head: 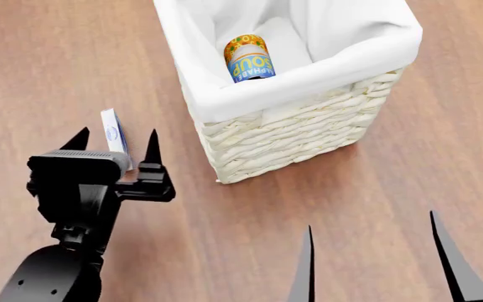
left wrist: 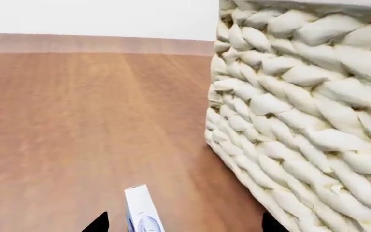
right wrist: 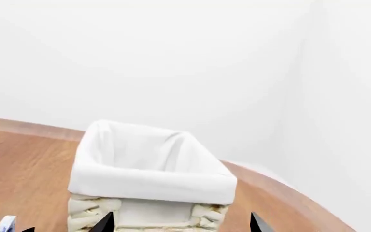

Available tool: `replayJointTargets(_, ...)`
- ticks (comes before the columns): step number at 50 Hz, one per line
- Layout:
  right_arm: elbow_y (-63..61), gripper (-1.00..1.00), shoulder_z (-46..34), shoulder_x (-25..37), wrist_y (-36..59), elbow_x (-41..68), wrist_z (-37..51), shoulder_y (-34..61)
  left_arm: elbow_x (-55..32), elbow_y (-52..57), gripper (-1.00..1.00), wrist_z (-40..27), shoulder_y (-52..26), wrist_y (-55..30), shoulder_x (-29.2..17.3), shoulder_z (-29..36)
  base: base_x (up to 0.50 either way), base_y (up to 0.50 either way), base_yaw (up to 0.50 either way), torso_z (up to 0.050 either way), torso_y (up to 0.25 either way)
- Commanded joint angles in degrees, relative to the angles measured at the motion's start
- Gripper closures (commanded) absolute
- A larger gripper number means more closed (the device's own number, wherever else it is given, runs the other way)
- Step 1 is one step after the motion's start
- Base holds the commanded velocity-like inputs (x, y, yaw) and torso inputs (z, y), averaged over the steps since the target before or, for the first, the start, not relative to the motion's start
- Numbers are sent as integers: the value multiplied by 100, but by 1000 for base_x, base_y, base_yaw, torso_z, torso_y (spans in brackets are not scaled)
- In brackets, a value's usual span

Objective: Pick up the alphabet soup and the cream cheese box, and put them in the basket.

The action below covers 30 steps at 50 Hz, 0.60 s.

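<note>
Alphabet soup in basket: 1 of 2 done. Left end effector wide, apparently straddling the cream cheese box, ungripped.

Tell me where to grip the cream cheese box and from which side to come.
Grip the cream cheese box across its two broad faces, coming from above. It stands on edge on the floor, thin and upright, so its narrow thickness fits between the fingers. The left gripper is open and already straddles it, one tip on each side. The basket stands apart beside it, so that approach looks clear.
</note>
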Motion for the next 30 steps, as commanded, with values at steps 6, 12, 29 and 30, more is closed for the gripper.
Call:
replayJointTargets(6,46,-100,162,23,-50,35,-58,-196,120,-1559,-100,-90,-532,645,295,59,0,0,0,0,0)
replayJointTargets(12,93,-100,207,-3,-77,32,-68,-282,72,-1806,-100,-106,-599,773,318,97,0,0,0,0,0)
replayJointTargets(29,35,-100,344,36,-43,15,-93,-434,-121,-2594,-100,-275,-858,1061,429,284,0,0,0,0,0)
replayJointTargets(30,44,-100,352,39,-55,12,-96,-445,-134,-2700,-100,-312,-881,1130,437,347,0,0,0,0,0)
